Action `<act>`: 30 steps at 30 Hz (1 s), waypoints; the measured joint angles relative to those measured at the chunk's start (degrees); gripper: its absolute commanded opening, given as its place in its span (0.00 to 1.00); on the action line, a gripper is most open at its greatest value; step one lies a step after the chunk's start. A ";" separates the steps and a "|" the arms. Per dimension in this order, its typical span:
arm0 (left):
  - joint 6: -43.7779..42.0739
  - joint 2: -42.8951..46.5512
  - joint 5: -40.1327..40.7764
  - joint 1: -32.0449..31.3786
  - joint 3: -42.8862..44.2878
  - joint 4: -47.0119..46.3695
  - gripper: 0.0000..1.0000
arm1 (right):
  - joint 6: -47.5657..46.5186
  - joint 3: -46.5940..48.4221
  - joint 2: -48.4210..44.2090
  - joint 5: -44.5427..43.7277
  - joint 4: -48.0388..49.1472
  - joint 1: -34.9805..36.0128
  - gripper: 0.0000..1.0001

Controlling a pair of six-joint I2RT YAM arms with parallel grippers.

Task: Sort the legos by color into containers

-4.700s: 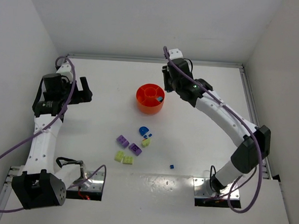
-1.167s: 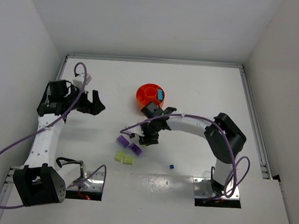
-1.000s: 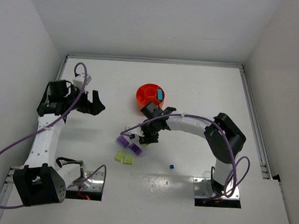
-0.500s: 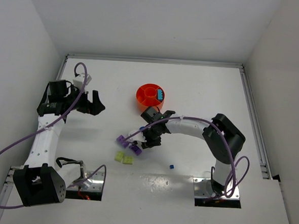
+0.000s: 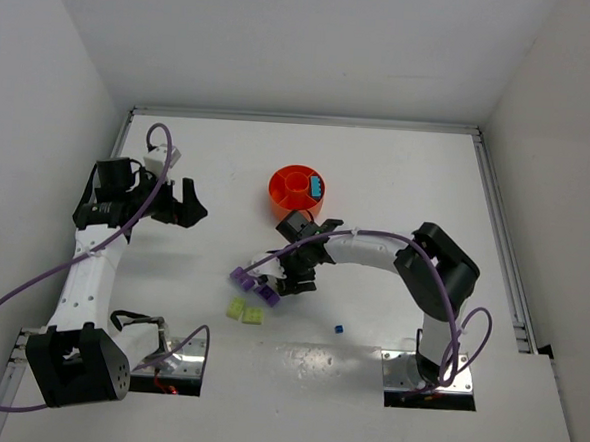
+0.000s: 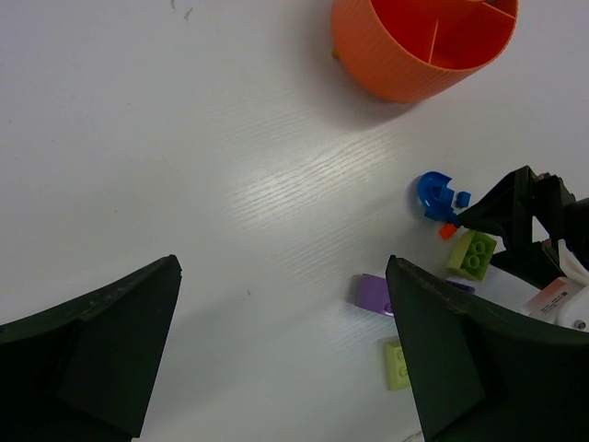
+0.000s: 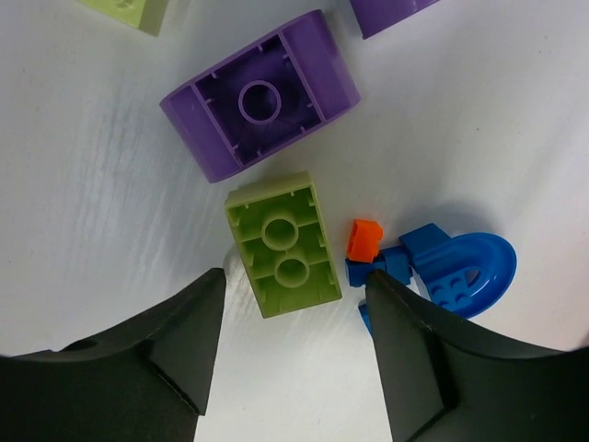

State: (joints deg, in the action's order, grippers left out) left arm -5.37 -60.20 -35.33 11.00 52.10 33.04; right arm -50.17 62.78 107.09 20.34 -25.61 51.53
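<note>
Right gripper (image 7: 293,304): jaws apart, straddling one end of a lime-yellow rectangular plastic brick (image 7: 282,244), a gap on either side; middle of the white tabletop (image 5: 398,177).
Just beside it: upturned purple plastic brick (image 7: 260,95), tiny orange piece (image 7: 365,239), blue rounded piece (image 7: 460,272).
Round orange plastic compartment bowl (image 5: 278,190): toward the far edge, centre.
Left gripper (image 6: 285,368): wide, empty, over the tabletop's left part.

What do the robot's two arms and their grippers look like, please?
The left arm and right arm have white links, black joints and looping purple cables. The left gripper and right gripper are black, with broad, wedge-shaped fingers.
</note>
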 measured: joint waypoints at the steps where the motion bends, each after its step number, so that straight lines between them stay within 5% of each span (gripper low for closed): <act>1: 0.00 -0.02 0.00 0.00 0.00 -0.02 1.00 | 0.31 0.00 0.00 0.04 0.09 0.00 0.64; 4: 0.00 0.00 0.00 0.00 0.00 -0.07 1.00 | 1.09 0.00 0.00 0.26 0.13 0.00 0.59; 8: 0.00 0.00 0.02 0.00 0.00 -0.04 1.00 | 1.75 0.00 0.00 0.33 0.55 0.02 0.35; 14: 0.00 -0.02 0.22 0.00 -0.61 -0.07 1.00 | 3.19 0.02 0.00 0.63 1.05 0.42 0.21; 30: 0.04 0.00 0.39 0.00 -0.74 -0.07 1.00 | 14.93 -0.02 -21.07 -6.86 -0.76 -6.34 0.09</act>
State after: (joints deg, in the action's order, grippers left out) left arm -5.32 -60.20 -34.94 11.00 51.35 32.97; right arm -35.24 62.76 86.02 13.47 -26.37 45.19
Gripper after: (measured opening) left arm 0.997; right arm 0.358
